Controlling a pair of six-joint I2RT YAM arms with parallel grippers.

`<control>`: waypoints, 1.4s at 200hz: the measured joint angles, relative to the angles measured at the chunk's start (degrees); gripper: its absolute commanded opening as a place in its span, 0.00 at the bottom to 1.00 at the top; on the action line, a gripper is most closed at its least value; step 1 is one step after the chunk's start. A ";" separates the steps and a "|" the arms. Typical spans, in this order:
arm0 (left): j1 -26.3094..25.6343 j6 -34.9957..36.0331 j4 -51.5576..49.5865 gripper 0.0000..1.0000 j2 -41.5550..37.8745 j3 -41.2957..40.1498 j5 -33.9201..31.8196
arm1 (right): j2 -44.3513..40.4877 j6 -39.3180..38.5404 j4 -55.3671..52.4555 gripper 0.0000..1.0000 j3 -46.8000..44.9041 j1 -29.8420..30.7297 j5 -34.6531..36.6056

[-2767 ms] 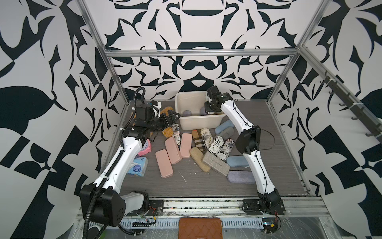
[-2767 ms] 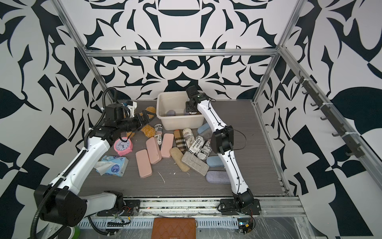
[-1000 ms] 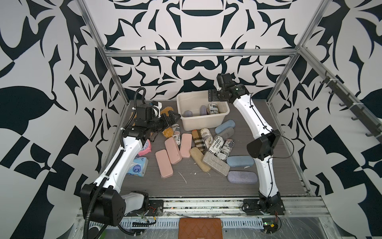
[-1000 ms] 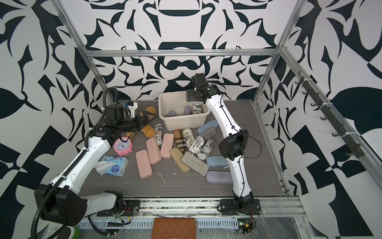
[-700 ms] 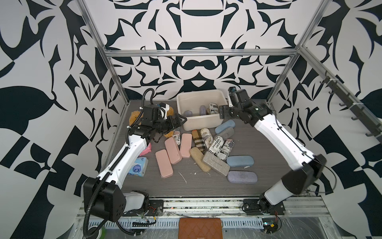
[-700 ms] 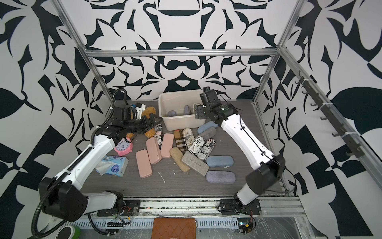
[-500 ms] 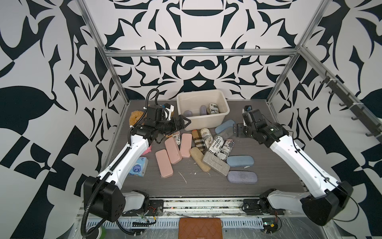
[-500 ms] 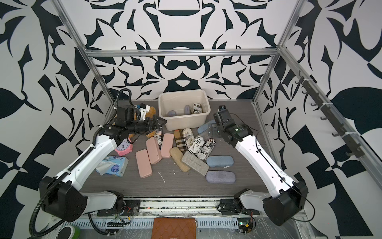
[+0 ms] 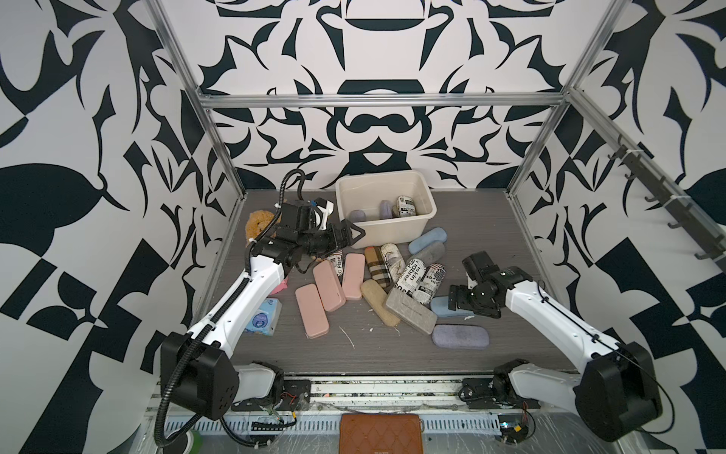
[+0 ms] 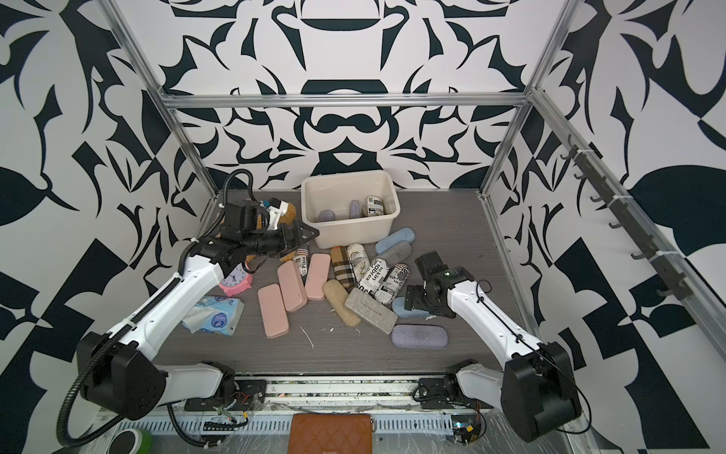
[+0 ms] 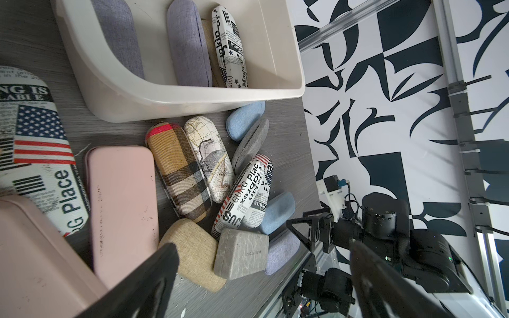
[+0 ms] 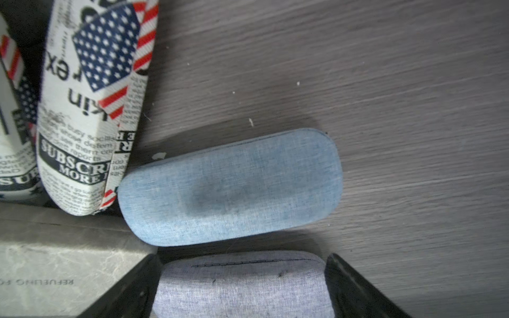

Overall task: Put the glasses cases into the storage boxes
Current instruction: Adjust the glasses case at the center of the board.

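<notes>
Right wrist view shows the right gripper [image 12: 242, 257] with its jaws spread wide and nothing clamped between them. It hangs over the right edge of the heap. A light blue case [image 12: 231, 187] lies flat on the table [image 12: 385, 82] just past the fingertips, and a lilac case [image 12: 242, 286] shows beneath the gap. Whether a finger touches either case I cannot tell. In both top views the left gripper [image 9: 358, 235] is also fully spread and empty, pointing right, just beside the near-left corner of the storage box [image 9: 393, 232]. The box stands at the far middle of the table and holds a pair of lilac cases [image 9: 386, 208] and one newspaper-print case [image 9: 404, 206]. The other glasses cases [image 9: 377, 271] lie heaped just near of it, with three pink cases [image 9: 328, 285] at the left.
</notes>
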 measured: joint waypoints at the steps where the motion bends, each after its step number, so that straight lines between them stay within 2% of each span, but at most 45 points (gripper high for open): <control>1: 0.00 0.02 0.00 1.00 0.00 0.00 0.00 | -0.02 0.00 0.00 0.96 -0.04 0.00 -0.04; 63: 0.00 -0.37 0.02 1.00 0.00 0.00 0.46 | -0.26 3.43 3.19 0.91 -3.10 0.57 -4.59; 102: 0.00 -0.39 0.02 1.00 0.00 0.00 0.46 | 2.80 5.46 7.74 0.92 -4.00 0.68 -4.20; 158: 0.00 -0.37 0.00 0.99 0.00 0.00 0.44 | 9.49 4.57 14.56 0.90 -2.49 -7.80 -5.33; 204: 0.00 -0.37 0.00 1.00 0.00 0.00 0.42 | 17.25 1.95 17.35 0.89 2.25 -12.00 -3.78; 246: 0.00 -0.37 0.00 0.99 0.00 0.00 0.42 | 26.03 -1.90 16.72 0.91 12.66 -13.11 -0.63; 280: 0.00 -0.35 0.00 1.00 0.00 0.00 0.44 | 26.75 -4.61 15.85 0.93 18.05 -13.22 3.76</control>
